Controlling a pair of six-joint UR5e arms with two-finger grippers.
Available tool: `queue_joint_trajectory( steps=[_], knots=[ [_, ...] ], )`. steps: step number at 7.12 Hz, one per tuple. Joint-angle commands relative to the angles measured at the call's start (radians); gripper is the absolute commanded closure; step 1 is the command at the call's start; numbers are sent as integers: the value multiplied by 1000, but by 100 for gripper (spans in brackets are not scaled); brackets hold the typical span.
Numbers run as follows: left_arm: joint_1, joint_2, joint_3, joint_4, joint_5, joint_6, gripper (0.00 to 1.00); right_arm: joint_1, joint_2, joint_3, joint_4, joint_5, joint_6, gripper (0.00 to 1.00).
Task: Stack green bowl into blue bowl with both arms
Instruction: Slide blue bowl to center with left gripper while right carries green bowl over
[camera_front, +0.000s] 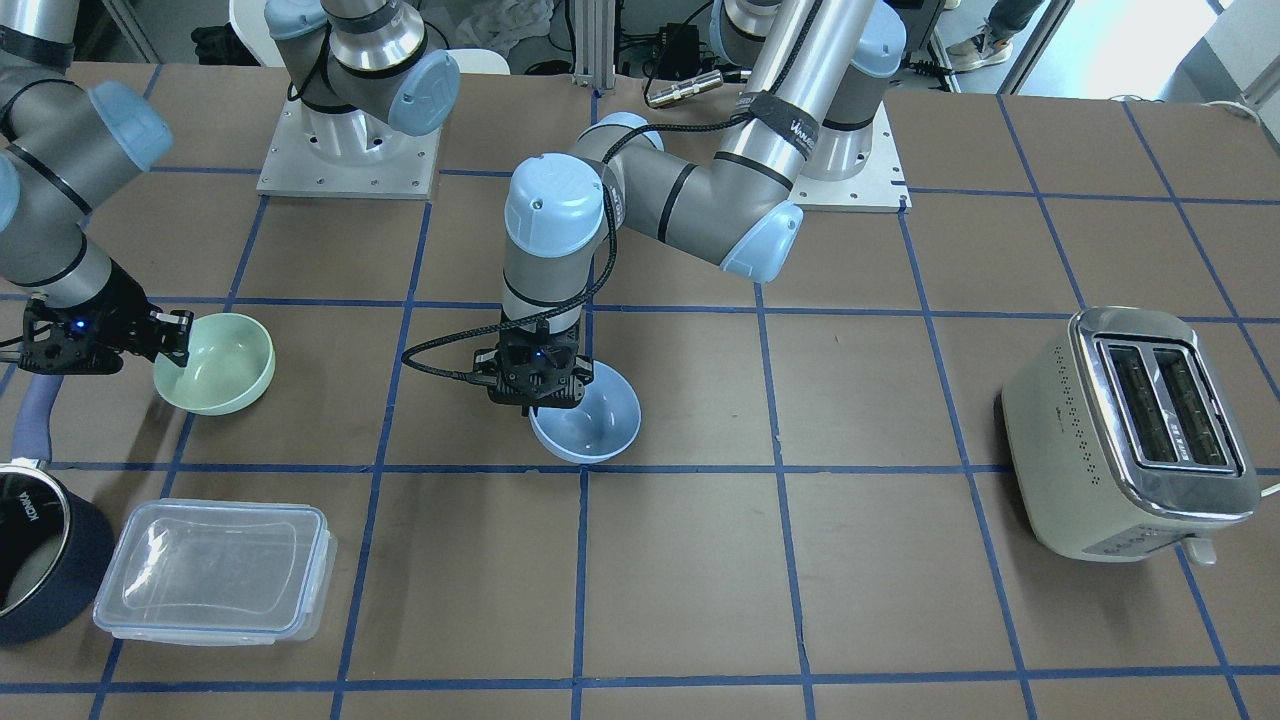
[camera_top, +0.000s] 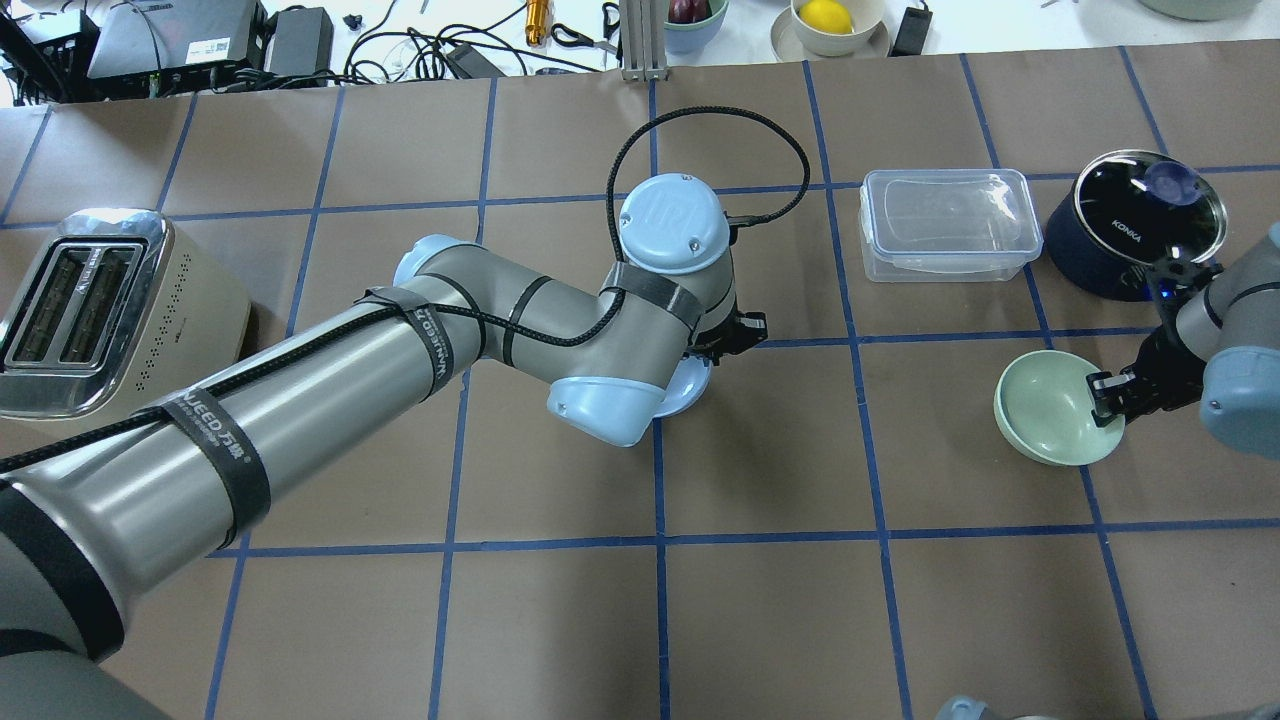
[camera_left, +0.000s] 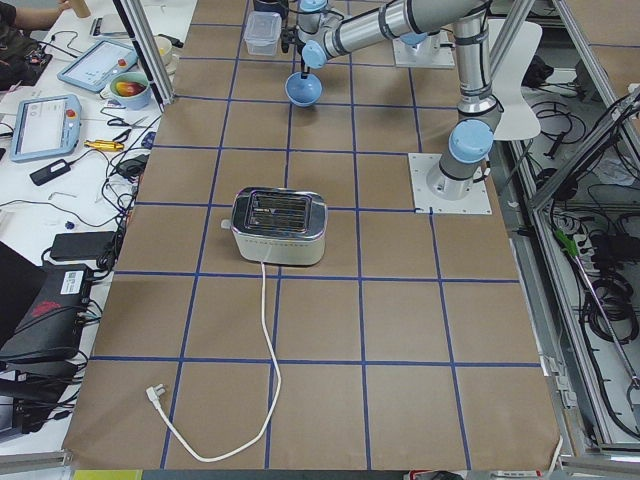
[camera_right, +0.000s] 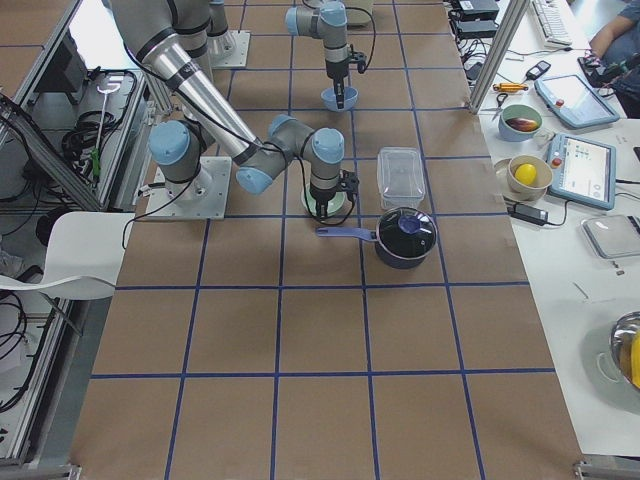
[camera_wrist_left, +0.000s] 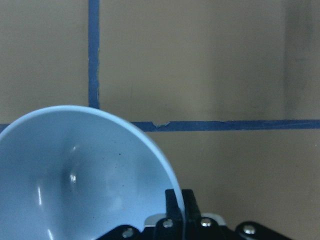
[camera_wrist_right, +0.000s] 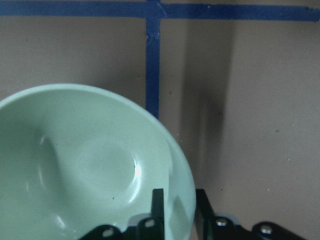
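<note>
The blue bowl is near the table's middle, tilted. My left gripper is shut on its rim. The left wrist view shows the rim pinched between the two fingers. In the overhead view the left wrist hides most of the blue bowl. The green bowl is off to the robot's right, also tilted. My right gripper is closing on its rim, as the right wrist view shows. The green bowl is about two grid squares from the blue one. Whether either bowl is off the table, I cannot tell.
A dark blue saucepan and a clear lidded plastic container stand just beyond the green bowl. A cream toaster stands far to the robot's left, with its cord trailing along the table.
</note>
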Motion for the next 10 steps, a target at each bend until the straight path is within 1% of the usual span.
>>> queue_joint_trajectory(
  steps=[1,2,3,4,5,6,7,8,9,10],
  knots=[
    [-2,-9,7,4,18,32,62,10,-13,-14,12,0,14,100],
    [0,12,12,3,30,107,16,21,-21,-20,15,10,25,100],
    [8,13,19,4,41,127,0,77,-39,-35,39,10,80,100],
    [38,39,47,-9,41,130,0,160,-46,-84,117,11,188,100],
    [92,93,76,-82,42,173,0,261,-46,-138,189,16,312,100],
    [170,156,96,-174,35,240,0,359,-41,-188,257,55,459,100],
    [255,212,108,-259,23,303,0,445,-35,-227,283,107,588,100],
    [312,271,110,-370,-3,390,0,517,-26,-250,282,164,708,100],
    [342,324,111,-484,4,402,0,573,-23,-284,275,260,808,100],
    [359,374,111,-541,4,403,0,641,0,-301,268,275,896,100]
  ],
)
